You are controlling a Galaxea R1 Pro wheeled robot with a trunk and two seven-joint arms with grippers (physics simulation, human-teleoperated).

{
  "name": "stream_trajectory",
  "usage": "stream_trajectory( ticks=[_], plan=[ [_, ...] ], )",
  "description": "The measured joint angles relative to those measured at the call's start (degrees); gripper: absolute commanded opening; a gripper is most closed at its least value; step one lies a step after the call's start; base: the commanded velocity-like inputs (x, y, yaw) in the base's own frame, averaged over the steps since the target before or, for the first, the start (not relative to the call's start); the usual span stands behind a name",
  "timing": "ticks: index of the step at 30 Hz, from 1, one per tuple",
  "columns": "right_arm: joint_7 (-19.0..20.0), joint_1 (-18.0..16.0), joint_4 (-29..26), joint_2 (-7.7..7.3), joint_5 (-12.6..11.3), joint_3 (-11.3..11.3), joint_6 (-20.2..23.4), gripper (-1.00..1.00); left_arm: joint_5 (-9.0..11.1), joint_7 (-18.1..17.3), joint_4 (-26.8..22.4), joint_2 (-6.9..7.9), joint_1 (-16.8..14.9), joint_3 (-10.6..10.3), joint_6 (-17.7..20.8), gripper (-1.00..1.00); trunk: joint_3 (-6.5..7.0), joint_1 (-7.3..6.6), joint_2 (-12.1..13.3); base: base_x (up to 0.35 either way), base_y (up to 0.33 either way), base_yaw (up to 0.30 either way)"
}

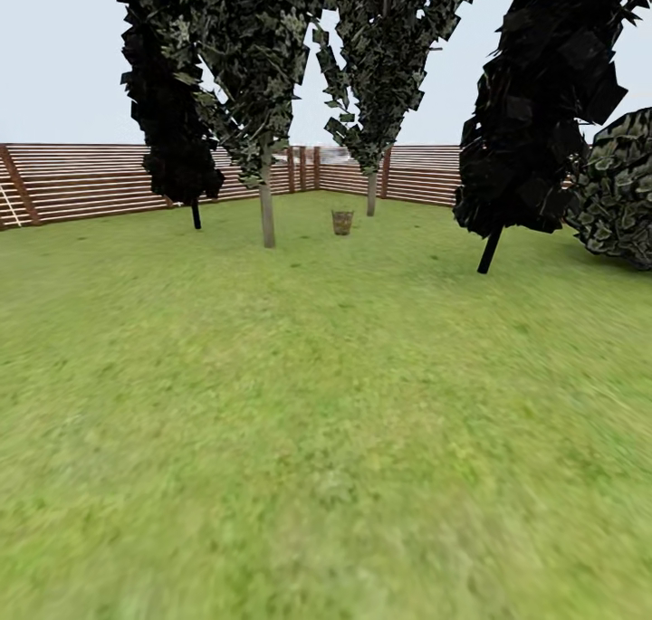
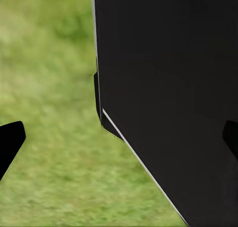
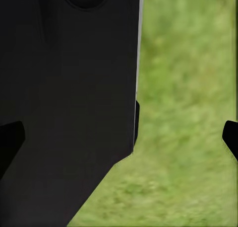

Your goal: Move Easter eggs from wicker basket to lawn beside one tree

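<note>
The wicker basket (image 1: 342,223) stands far off on the lawn (image 1: 326,403), small and tan-brown, between two trees with pale upright trunks: one tree (image 1: 267,211) to its left, another (image 1: 371,195) just behind it to the right. The Easter eggs are hidden at this distance. In the left wrist view my left gripper (image 2: 119,140) is open, its dark fingertips (image 2: 10,143) spread wide over grass, with nothing between them. My right gripper (image 3: 119,140) is open and empty too, its fingertips (image 3: 231,137) far apart.
A brown slat fence (image 1: 91,181) closes the garden at the back. All-black trees stand at the left (image 1: 195,213) and right (image 1: 489,249), and a dark bush (image 1: 625,195) sits at the far right. A black part of the robot (image 2: 168,88) is beside each gripper.
</note>
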Motion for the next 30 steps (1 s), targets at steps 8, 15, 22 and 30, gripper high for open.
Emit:
stream_trajectory(
  ticks=[8,15,22,30],
  plan=[
    [0.00,0.01,0.00,0.00,-0.04,-0.01,0.00,1.00,0.00,0.00,0.00,0.00,0.00,0.00,0.00,1.00,0.00,0.00,0.00,0.330,0.000,-0.001],
    [0.00,-0.02,-0.01,0.00,0.00,0.00,-0.04,1.00,0.00,0.00,0.01,0.00,0.00,0.00,0.00,1.00,0.00,0.00,0.00,0.330,0.000,-0.001],
    [0.00,0.01,-0.01,0.00,0.00,0.00,-0.07,1.00,0.00,0.00,0.01,0.00,0.00,0.00,0.00,1.00,0.00,0.00,0.00,0.330,0.000,-0.171],
    [0.00,0.00,0.00,0.00,-0.09,-0.07,-0.07,1.00,0.00,0.00,0.00,0.00,0.00,0.00,0.00,1.00,0.00,0.00,0.00,0.330,0.000,-0.032]
  ],
)
